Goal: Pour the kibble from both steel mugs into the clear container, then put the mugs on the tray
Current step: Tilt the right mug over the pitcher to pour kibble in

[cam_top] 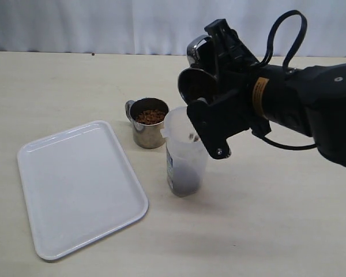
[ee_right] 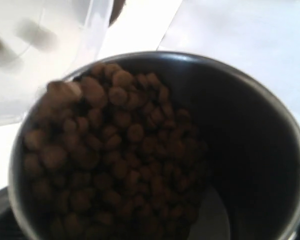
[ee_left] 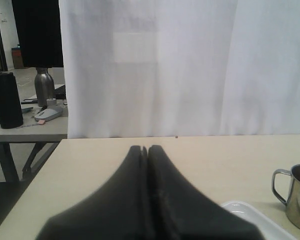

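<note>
Reading any of the writing fails: the yellow sticker [cam_top: 258, 96] on the right arm's wrist and the label strip [cam_top: 170, 167] on the side of the clear container [cam_top: 187, 151] both carry marks too small to make out.

The right gripper [cam_top: 214, 86] pinches the tilted steel mug [cam_top: 195, 82] between its two black fingers [cam_top: 210, 128], one above the mug and one below. The mug's mouth is tipped toward the container's flared rim. The right wrist view looks straight into that mouth. The kibble [ee_right: 115, 165] is heaped against one side of the wall, bare steel shows on the other side, and the container's rim is only a white blur beyond. No layer of pellets shows in the bottom of the container, but a pellet or two show just under its rim.

The standing steel mug [cam_top: 149, 122] is upright on the table [cam_top: 57, 86], just beside the container, and holds kibble close to its rim. The white tray [cam_top: 81, 190] lies flat near both, further left.

The left gripper [ee_left: 145, 150] appears only in its own wrist view, its fingers pressed together over the table. In that view the standing mug is cut off by the frame edge and only a corner of the tray shows.
</note>
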